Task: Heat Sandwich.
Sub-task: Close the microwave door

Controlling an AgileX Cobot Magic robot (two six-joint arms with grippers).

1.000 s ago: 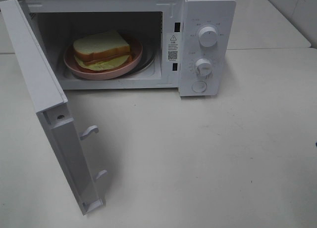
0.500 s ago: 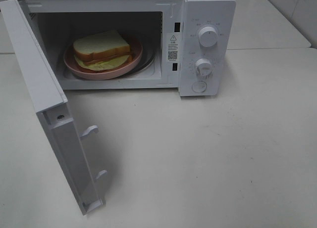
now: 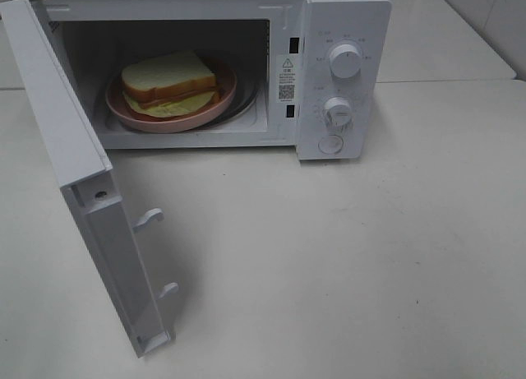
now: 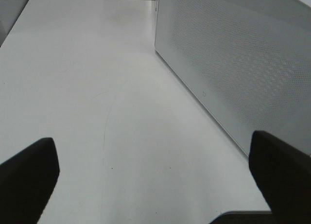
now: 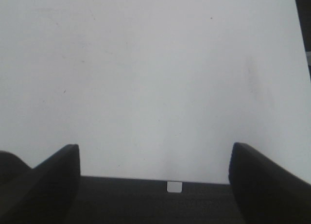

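A wide white table [image 3: 370, 256] is seen, on which a white microwave [image 3: 345, 34] is set toward the back. Its door [image 3: 74, 149] is swung fully open on the left. A round pink plate [image 3: 215, 108] is placed inside the cavity, and the sandwich [image 3: 168, 76] is laid on that plate, within the microwave. Two round knobs [image 3: 346, 60] are mounted one above the other on the front panel. The left tool [image 4: 155, 173] is spread wide over bare table beside the microwave's perforated wall, with nothing grasped. The right tool [image 5: 155, 168] is likewise released and empty, held over plain table.
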